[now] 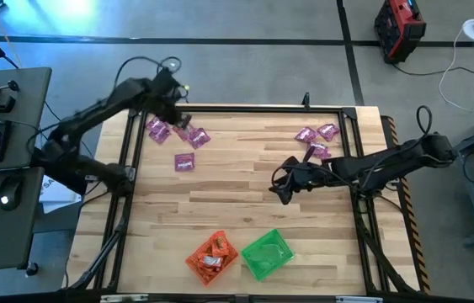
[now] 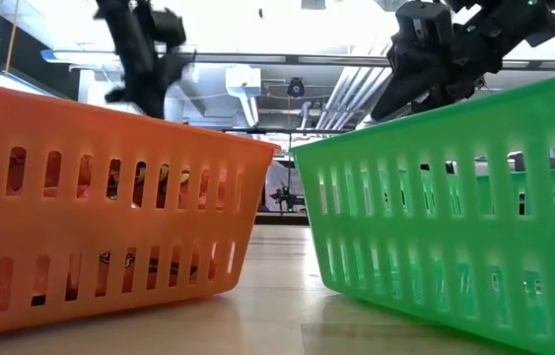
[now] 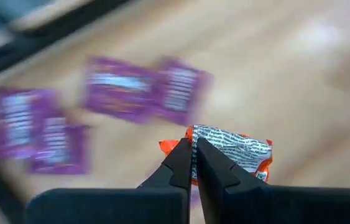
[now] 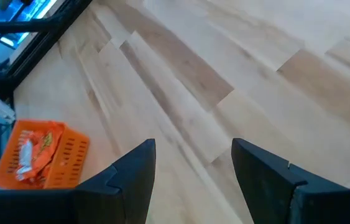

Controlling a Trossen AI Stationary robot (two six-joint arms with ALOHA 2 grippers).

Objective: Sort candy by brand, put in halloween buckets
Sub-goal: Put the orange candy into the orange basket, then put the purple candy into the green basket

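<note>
The purple packets [image 3: 119, 93] beyond the left gripper [image 3: 193, 155] are blurred, their print unreadable. That gripper is pinched on an orange-red packet [image 3: 237, 152] with a silver crimped face, at the table's [image 1: 245, 202] far left corner. The right gripper [image 1: 283, 187], fingers spread and holding nothing, hovers mid-table. The orange bucket [image 1: 213, 257], holding orange packets, and the green bucket [image 1: 268, 253] sit side by side at the near edge.

**What the surfaces look like from my pincers**

My matt black plastic left fingers [image 3: 194, 163] pinch a crinkly, glossy orange-and-silver foil candy packet [image 3: 237, 152]. The purple foil packets [image 3: 140, 92] shine too. The pale wooden plank table [image 4: 237, 68] looks smooth, satin. The slotted orange plastic bucket [image 2: 109, 207] and green plastic bucket [image 2: 454, 207] are translucent.
</note>
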